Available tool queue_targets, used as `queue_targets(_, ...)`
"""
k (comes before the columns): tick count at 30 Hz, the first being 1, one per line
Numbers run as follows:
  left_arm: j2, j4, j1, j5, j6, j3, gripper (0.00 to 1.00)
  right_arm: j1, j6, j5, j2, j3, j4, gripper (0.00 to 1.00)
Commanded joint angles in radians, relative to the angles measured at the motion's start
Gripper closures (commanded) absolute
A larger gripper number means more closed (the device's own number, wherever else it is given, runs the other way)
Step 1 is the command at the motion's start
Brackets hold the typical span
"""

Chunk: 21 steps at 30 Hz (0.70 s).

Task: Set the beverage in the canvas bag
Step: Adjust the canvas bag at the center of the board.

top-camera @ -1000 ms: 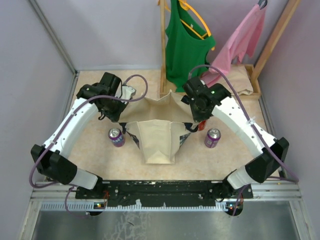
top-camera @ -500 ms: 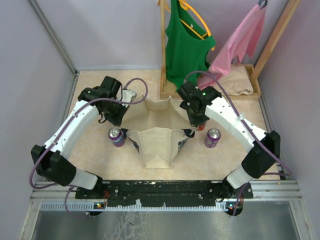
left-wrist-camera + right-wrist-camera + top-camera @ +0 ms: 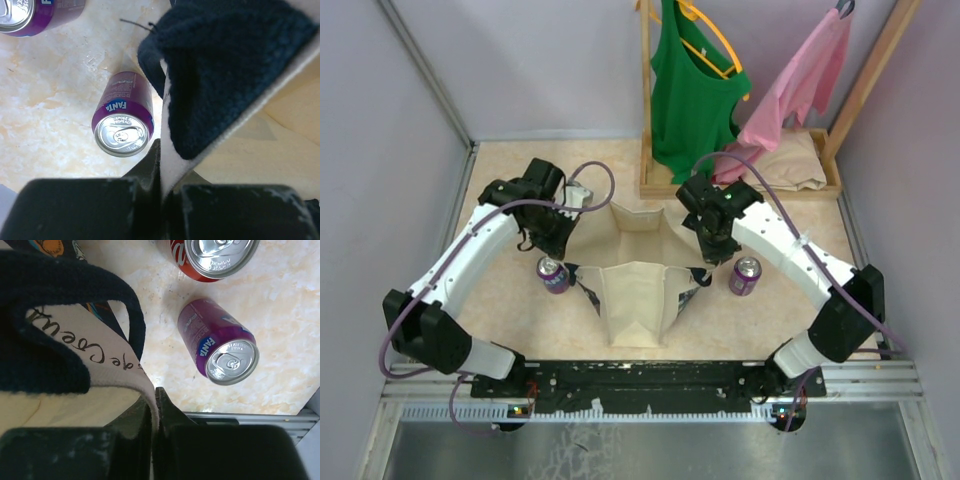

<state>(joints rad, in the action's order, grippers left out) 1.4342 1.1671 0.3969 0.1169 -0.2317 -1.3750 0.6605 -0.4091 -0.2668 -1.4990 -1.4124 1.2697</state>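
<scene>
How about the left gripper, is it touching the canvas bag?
Touching. The left wrist view shows the left gripper shut on the canvas bag, with the bag's cream rim pinched between its jaws.

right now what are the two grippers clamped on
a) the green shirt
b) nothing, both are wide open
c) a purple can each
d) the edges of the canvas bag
d: the left gripper and the right gripper are each shut on an edge of the canvas bag, spreading its mouth, while the left fanta can and the right fanta can stand free beside it.
</scene>
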Motion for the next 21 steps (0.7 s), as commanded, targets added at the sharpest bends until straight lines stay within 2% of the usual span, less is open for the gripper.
queue_targets(1, -0.044, -0.004, -0.003, 0.017, 0.021, 0.008, 1.00, 0.002, -0.001, -0.039, 0.043, -0.007, 0.039, 0.82)
queue_targets(2, -0.043, -0.008, -0.004, 0.016, 0.019, 0.007, 1.00, 0.002, 0.000, -0.044, 0.042, -0.016, 0.039, 0.67)
queue_targets(3, -0.042, -0.010, -0.003, 0.016, 0.020, 0.002, 0.92, 0.003, 0.001, -0.050, 0.042, -0.029, 0.035, 0.57)
queue_targets(5, -0.040, -0.012, -0.003, 0.032, 0.023, -0.020, 0.64, 0.003, 0.003, -0.062, 0.045, -0.055, 0.027, 0.42)
queue_targets(7, -0.046, -0.025, -0.003, 0.047, 0.033, -0.052, 0.40, 0.002, 0.010, -0.066, 0.049, -0.091, 0.016, 0.34)
queue_targets(12, -0.082, -0.085, -0.003, 0.106, 0.051, -0.131, 0.06, 0.002, 0.025, -0.072, 0.051, -0.212, 0.004, 0.22)
queue_targets(13, -0.098, -0.105, -0.005, 0.121, 0.059, -0.141, 0.01, 0.003, 0.028, -0.073, 0.051, -0.237, 0.002, 0.20)
queue_targets(21, -0.150, -0.175, -0.005, 0.185, 0.086, -0.194, 0.00, 0.002, 0.052, -0.054, 0.039, -0.378, -0.014, 0.14)
